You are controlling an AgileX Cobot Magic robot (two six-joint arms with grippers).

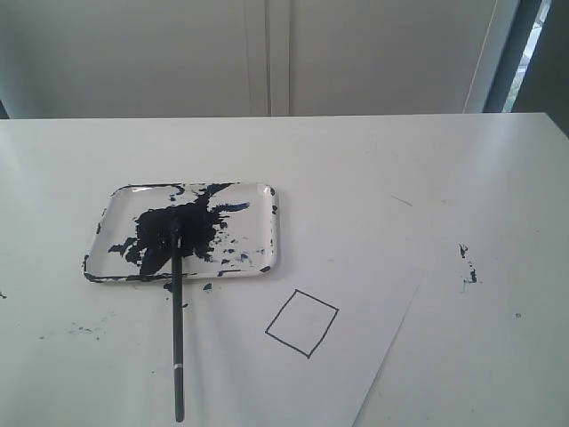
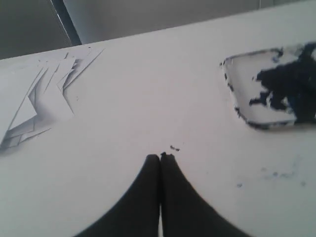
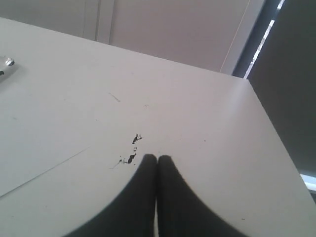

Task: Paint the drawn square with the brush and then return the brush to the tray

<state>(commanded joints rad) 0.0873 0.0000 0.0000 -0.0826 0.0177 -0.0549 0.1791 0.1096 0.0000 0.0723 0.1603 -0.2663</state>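
The clear-white tray (image 1: 267,222) lies left of centre on the white table, smeared with a big navy blotch; its corner also shows in the left wrist view as the tray (image 2: 242,79). The black brush (image 1: 177,347) rests with its dark tip in the blotch and its handle sticking out over the tray's near rim onto the table. The drawn square (image 1: 302,323), blank inside, sits on a white paper sheet to the right of the brush. Neither arm shows in the exterior view. My left gripper (image 2: 160,157) and right gripper (image 3: 157,158) are both shut and hold nothing, over bare table.
A white paper sheet (image 1: 373,294) lies under the square. Dark paint specks (image 1: 468,267) mark the table at the right, and fainter ones (image 1: 84,331) at the left. A loose stack of paper sheets (image 2: 34,98) lies in the left wrist view. The table's right edge (image 3: 276,138) is near.
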